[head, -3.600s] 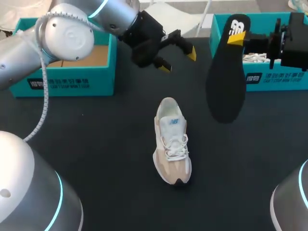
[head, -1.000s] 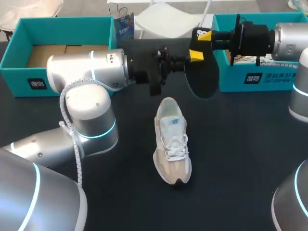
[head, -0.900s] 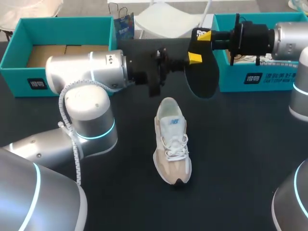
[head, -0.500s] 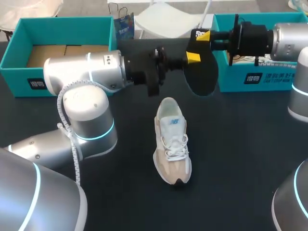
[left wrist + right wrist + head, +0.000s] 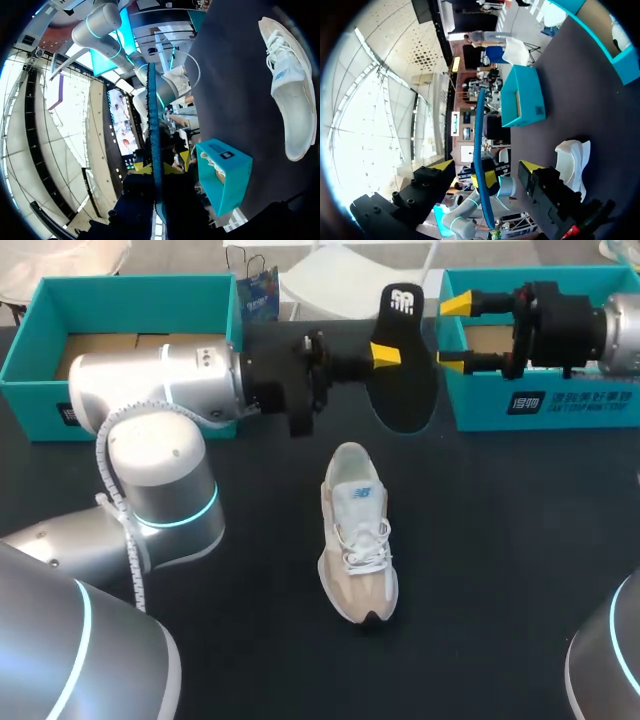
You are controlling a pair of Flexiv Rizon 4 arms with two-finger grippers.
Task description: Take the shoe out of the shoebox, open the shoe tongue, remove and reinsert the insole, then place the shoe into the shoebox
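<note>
A black insole [image 5: 403,380] hangs in the air above the back of the table, and my left gripper [image 5: 378,352] is shut on its edge from the left. In the left wrist view the insole [image 5: 154,130] is edge-on between that gripper's [image 5: 157,169] yellow tips. My right gripper [image 5: 455,335] is open just right of the insole and apart from it. In the right wrist view the insole [image 5: 480,130] stands ahead of the open right gripper [image 5: 486,166]. The white and beige shoe [image 5: 357,533] lies upright mid-table, also seen as the shoe [image 5: 290,85] and the shoe [image 5: 572,161].
A teal shoebox [image 5: 150,410] with a brown floor stands at the back left. Behind my right gripper, at the back right, is a second teal shoebox [image 5: 560,405]. Dark tabletop [image 5: 500,560] surrounds the shoe.
My right gripper has let go of the insole, opened wide and drawn back to the right. My left gripper closed on the insole and now carries it alone, slightly further left.
</note>
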